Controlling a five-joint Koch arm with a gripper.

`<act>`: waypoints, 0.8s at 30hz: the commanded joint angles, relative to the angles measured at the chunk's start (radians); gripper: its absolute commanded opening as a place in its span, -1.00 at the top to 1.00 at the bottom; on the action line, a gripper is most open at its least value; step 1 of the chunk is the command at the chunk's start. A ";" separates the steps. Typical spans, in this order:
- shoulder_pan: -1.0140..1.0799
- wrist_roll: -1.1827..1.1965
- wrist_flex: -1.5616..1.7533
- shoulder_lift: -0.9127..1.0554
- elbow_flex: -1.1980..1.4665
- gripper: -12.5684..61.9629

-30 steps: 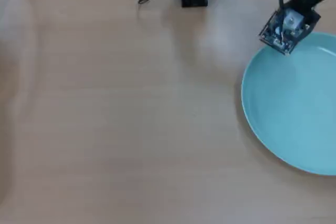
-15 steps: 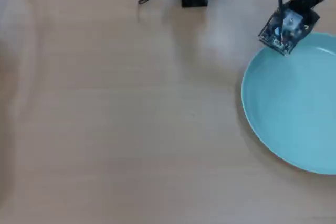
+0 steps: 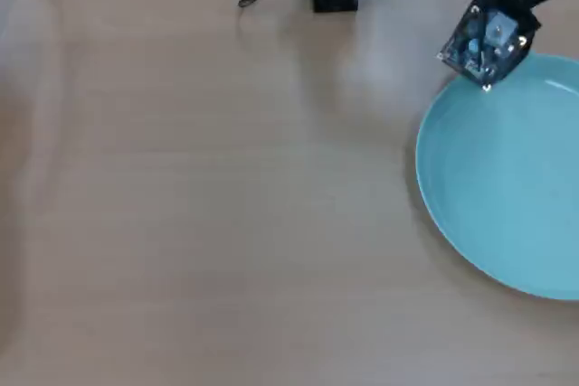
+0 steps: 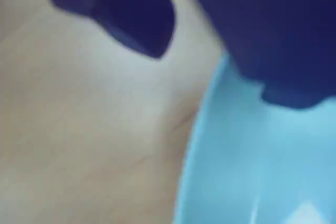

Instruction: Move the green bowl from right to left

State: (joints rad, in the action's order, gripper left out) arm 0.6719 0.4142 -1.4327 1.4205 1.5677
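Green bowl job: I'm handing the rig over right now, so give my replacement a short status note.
Gripper: open, one jaw outside the rim over the table, the other over the bowl's inside; not closed on it yet.
Green bowl: at the right edge of the overhead view, partly cut off by the frame, flat on the wooden table.
Done: arm brought to the bowl's upper-left rim.
Left: grip the rim, probably drag or carry the bowl to the left side, release.

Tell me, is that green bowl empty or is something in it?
Empty. The green bowl shows only smooth bare glaze in the overhead view; its right edge runs out of frame.
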 commanded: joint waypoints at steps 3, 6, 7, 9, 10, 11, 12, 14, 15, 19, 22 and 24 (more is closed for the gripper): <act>0.031 -0.009 -0.066 0.238 -0.044 0.14; 0.147 -0.091 -0.069 0.298 -0.044 0.14; 0.190 -0.143 -0.069 0.308 -0.043 0.14; 0.278 -0.252 -0.067 0.334 -0.043 0.14; 0.327 -0.291 -0.064 0.354 -0.043 0.14; 0.380 -0.322 -0.060 0.371 -0.037 0.14; 0.437 -0.344 -0.058 0.387 -0.032 0.14; 0.561 -0.362 -0.048 0.419 -0.020 0.14; 0.615 -0.368 -0.037 0.439 -0.012 0.14; 0.744 -0.428 0.041 0.523 0.049 0.14; 0.802 -0.463 0.094 0.545 0.117 0.14; 0.816 -0.479 0.123 0.548 0.147 0.14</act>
State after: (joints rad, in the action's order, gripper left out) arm 1.4772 -0.0399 -1.3821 1.9313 1.7441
